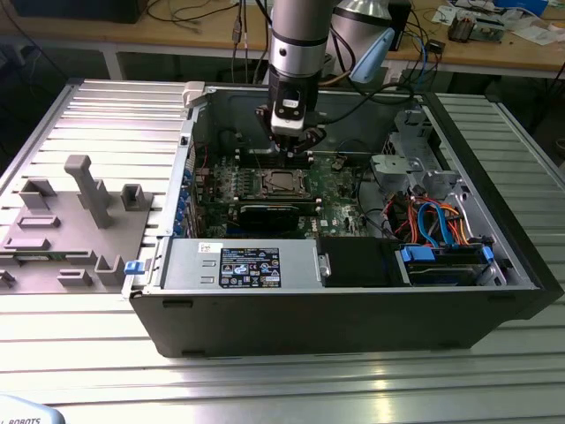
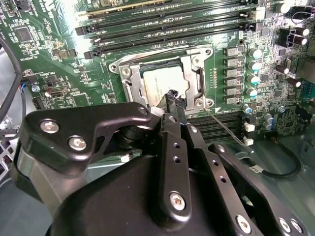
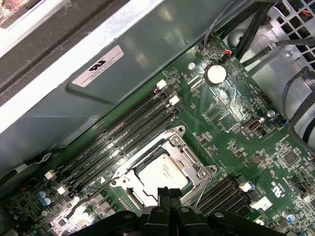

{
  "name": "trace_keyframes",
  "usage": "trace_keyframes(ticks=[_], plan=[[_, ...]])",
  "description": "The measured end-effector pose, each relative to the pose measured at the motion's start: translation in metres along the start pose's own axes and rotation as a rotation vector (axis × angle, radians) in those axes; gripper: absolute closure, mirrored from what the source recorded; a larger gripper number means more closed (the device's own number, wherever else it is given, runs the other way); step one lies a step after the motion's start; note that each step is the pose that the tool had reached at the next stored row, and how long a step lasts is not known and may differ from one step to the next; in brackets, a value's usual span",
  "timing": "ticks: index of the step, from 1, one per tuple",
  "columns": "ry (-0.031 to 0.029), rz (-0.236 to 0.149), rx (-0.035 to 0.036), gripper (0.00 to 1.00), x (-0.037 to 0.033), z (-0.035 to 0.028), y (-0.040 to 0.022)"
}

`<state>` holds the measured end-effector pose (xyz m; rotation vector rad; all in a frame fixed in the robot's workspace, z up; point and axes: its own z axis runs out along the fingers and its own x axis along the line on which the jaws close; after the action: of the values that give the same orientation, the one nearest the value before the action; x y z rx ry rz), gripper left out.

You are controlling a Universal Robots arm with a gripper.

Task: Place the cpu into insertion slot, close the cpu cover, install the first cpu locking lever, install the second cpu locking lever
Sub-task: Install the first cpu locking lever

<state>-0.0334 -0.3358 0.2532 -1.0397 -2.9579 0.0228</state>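
A slatted aluminium bench [image 1: 88, 371] carries an open computer case [image 1: 353, 322], and the arm [image 1: 298, 35] reaches down into it from above. Well away from the jaws, toward the exterior view's left, a grey part fixture [image 1: 79, 221] lies on the bench. Nearer to them, inside the case, sit the power supply [image 1: 252, 265] and a drive cage with blue and orange cables [image 1: 437, 221].

Under the jaws lies the green motherboard [image 2: 49, 59]. Long black memory slots [image 3: 123, 132] run on either side of the socket, near the jaws but clear of them.

The jaws are pressed together with nothing between them. Their black fingertips [image 2: 173, 97] are poised over one edge of the insertion slot [image 2: 125, 73]; whether they touch it cannot be told. The cpu cover [image 2: 193, 73] lies flat on the slot, framing the cpu [image 2: 160, 83], which sits inside with its silver top showing through the cut-out.

A thin wire locking lever [image 2: 229, 130] sticks out slantwise from the slot's corner just beside the jaws. It crosses the neighbouring memory slots and stands free.
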Motion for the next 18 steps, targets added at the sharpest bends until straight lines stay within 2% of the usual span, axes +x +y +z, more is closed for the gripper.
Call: trace_keyframes(ticks=[18], plan=[[-0.0008,-0.054,0.0001,0.89,0.0000,0.0000,0.0000]])
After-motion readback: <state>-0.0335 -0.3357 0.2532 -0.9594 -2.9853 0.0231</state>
